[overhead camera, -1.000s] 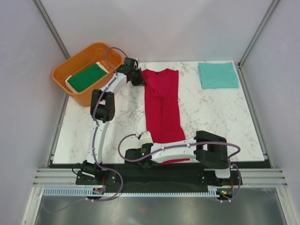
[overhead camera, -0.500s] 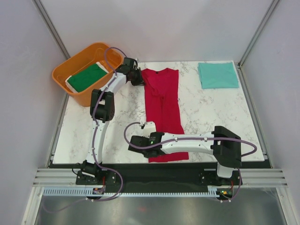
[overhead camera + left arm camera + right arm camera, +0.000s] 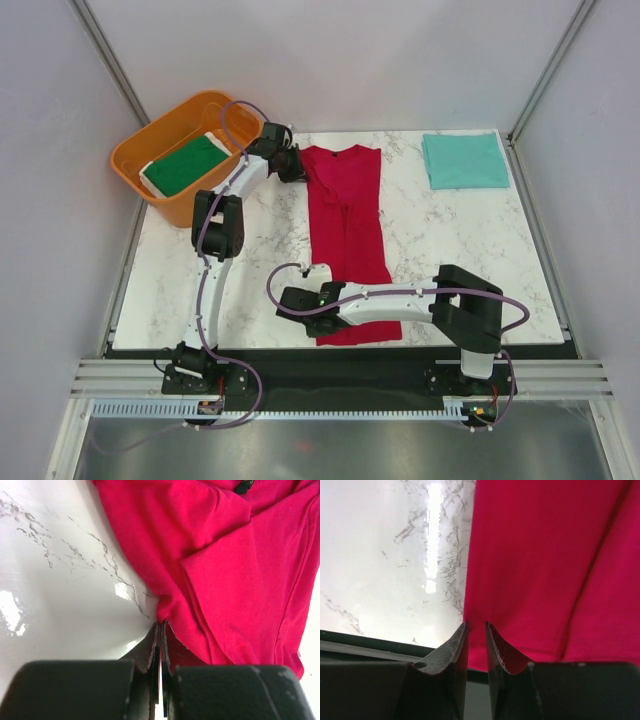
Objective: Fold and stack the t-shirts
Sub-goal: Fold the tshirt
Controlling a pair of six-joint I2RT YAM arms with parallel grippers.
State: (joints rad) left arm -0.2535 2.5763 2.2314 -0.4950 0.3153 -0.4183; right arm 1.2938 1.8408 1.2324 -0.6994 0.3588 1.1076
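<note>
Your red t-shirt (image 3: 345,225) lies lengthwise down the middle of the marble table (image 3: 450,260), collar at the far end. The left gripper (image 3: 160,630) is pinched tight on its far-left edge. The right gripper (image 3: 476,630) sits at the near-left hem corner, jaws a narrow slit apart (no cloth visibly clamped). The right arm (image 3: 400,300) lies across the hem. The teal t-shirt (image 3: 465,160) sits folded far right. The green t-shirt (image 3: 185,165) lies in the orange tub (image 3: 165,130), just beside the left arm (image 3: 215,225).
</note>
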